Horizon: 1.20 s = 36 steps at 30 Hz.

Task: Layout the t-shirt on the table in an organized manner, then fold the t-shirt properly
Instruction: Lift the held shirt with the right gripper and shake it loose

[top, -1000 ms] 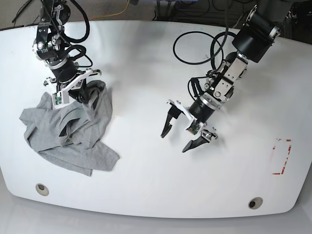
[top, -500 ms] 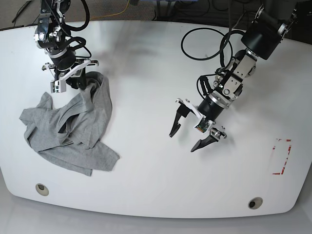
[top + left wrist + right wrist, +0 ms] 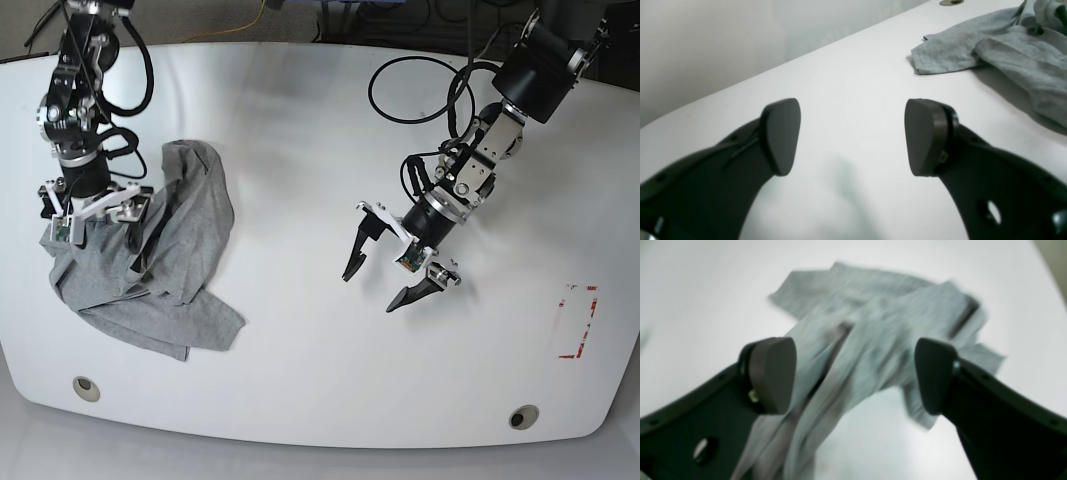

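Base view: heather-grey short-sleeved cotton t-shirt (image 3: 160, 265) lying crumpled on the left part of the glossy white surface (image 3: 300, 120), bunched into overlapping folds rather than spread flat. One long ridge of cloth running from a rounded hump at the top down toward the lower edge; a flat flap reaching out at the bottom right, toward a small round hole (image 3: 86, 387) in the surface. No lettering visible among the creases from here.

Right pincer (image 3: 95, 222) poised over the upper left edge of the garment, jaws spread wide, white-and-black fingers straddling the fabric; nothing pinched between them. Whether the tips touch the cloth: cannot tell.

Right wrist view: blurred grey fabric (image 3: 873, 340) seen between the two dark pads (image 3: 773, 373), a thick fold running up the middle, jaws standing clear to either side.

Left pincer (image 3: 393, 272) well apart from the garment, near the middle of the surface, partly open and empty. Left wrist view: bare white surface between the dark pads (image 3: 781, 133), with a corner of the grey cloth (image 3: 990, 50) lying flat far off at the upper right.

Red rectangular outline mark (image 3: 578, 322) near the far right edge.
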Motion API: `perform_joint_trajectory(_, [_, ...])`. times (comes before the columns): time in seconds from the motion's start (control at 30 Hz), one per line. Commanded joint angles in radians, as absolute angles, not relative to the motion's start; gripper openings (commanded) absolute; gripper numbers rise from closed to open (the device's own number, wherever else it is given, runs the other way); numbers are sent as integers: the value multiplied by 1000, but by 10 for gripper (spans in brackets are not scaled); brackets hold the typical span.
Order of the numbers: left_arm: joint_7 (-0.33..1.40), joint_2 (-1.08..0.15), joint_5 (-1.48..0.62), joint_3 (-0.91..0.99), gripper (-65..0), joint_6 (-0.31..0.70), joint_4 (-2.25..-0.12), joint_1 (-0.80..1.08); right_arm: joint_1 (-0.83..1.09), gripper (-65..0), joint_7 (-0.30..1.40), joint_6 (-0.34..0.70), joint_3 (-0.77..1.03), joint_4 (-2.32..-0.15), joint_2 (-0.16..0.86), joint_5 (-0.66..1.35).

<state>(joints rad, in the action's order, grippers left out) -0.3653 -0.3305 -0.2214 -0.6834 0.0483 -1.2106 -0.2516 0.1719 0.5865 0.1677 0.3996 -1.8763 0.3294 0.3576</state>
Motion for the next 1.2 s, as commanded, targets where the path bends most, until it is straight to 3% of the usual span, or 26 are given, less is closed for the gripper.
perform_joint_trajectory(0.0, [-394,-334,-226,-680,-189,42,-1227,-274,81,-111,567,205,409,-1793,348,312])
perform_joint_trajectory(0.37, [-394,-334,-226,-680,-189,42,-1233,-272,-216,-113,437,280,409,-1374,357,162])
perform_joint_trajectory(0.77, [-394,-341,-228,-677,-189,42,-1233,-272,-392,-126,262,295,407,-969,398,68])
perform_joint_trajectory(0.83, [-394,-341,-228,-677,-189,42,-1233,-272,-394,-151,239,295,406,-931,407,73])
perform_joint_trajectory(1.17, [-394,-341,-228,-676,-189,42,-1233,-272,-395,-426,139,300,406,-766,406,76])
